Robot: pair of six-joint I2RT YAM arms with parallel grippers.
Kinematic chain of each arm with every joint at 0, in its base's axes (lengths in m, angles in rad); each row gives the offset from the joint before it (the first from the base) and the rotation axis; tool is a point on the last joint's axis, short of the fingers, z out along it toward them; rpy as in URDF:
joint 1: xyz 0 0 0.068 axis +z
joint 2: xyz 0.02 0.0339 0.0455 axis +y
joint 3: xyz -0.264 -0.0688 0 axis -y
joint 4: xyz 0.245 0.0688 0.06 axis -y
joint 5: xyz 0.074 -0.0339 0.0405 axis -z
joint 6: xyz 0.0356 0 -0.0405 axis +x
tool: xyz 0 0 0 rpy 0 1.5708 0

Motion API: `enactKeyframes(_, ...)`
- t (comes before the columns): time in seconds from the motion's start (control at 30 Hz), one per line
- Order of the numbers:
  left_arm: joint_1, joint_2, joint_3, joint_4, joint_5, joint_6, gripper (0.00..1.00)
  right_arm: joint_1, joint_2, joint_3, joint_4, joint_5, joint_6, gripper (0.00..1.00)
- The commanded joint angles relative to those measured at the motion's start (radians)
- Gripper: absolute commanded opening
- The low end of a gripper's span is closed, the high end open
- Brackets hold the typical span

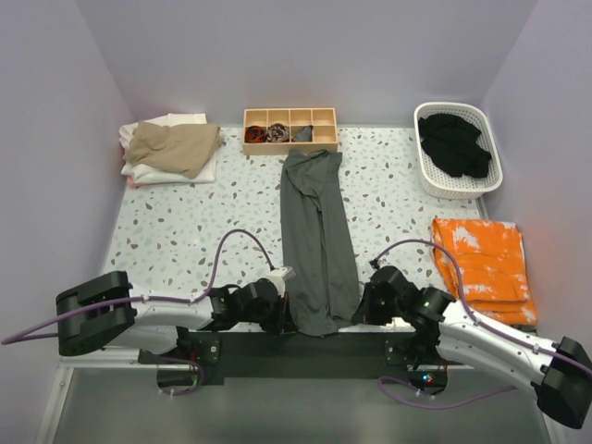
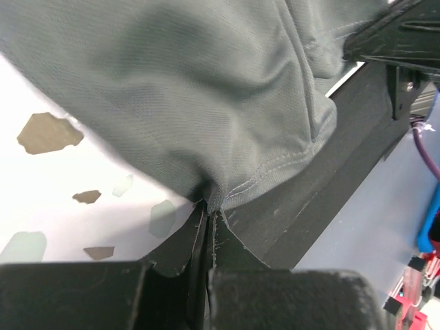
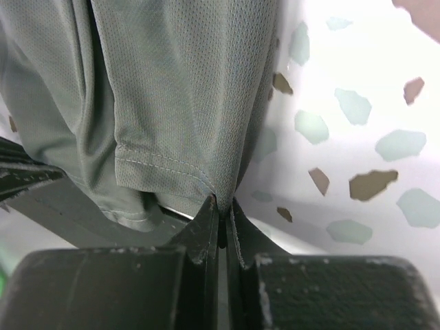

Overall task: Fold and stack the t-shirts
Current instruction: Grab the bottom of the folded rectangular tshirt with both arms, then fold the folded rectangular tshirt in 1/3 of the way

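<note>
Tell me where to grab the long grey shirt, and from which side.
Its two near hem corners, one from each side: the grey shirt lies as a long narrow strip, hem nearest the arms. The left fingers and right fingers pinch there.

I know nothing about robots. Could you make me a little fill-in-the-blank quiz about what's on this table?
1. The left gripper and right gripper are both shut on the near hem of the folded t-shirt, whose colour is ____.
2. The tan t-shirt lies in the far ____ corner of the table.
3. The white basket holds a crumpled t-shirt coloured ____.
Missing words: grey; left; black.
</note>
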State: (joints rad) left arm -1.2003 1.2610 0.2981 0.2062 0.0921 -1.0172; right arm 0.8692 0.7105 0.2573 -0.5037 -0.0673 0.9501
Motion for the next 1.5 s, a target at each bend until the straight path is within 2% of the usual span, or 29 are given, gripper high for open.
enactKeyframes(0.0,-0.010,-0.037,0.022,-0.160,-0.029,0.052,0.00,0.004,-0.067,-0.012,-0.140,-0.048,-0.001,0.00)
enactKeyframes(0.13,-0.021,-0.109,0.019,-0.253,0.001,0.042,0.00,0.004,-0.126,-0.012,-0.232,-0.109,-0.008,0.00)
enactKeyframes(0.3,-0.035,-0.143,0.048,-0.315,-0.012,0.035,0.00,0.004,-0.152,0.054,-0.239,-0.126,-0.050,0.00)
enactKeyframes(0.47,-0.035,-0.144,0.168,-0.373,-0.116,0.057,0.00,0.004,-0.086,0.161,-0.208,-0.019,-0.105,0.00)
enactKeyframes(0.73,-0.030,-0.023,0.424,-0.452,-0.276,0.153,0.03,0.004,0.107,0.365,-0.182,0.138,-0.238,0.00)
enactKeyframes(0.83,0.005,0.008,0.470,-0.470,-0.302,0.175,0.03,0.002,0.170,0.427,-0.191,0.225,-0.284,0.00)
enactKeyframes(1.0,0.145,0.028,0.490,-0.421,-0.267,0.226,0.02,-0.015,0.272,0.523,-0.173,0.346,-0.356,0.03)
enactKeyframes(1.17,0.222,0.113,0.579,-0.435,-0.293,0.313,0.02,-0.134,0.374,0.588,-0.107,0.305,-0.450,0.04)
enactKeyframes(1.47,0.378,0.250,0.657,-0.369,-0.196,0.394,0.00,-0.260,0.599,0.675,0.008,0.204,-0.554,0.05)
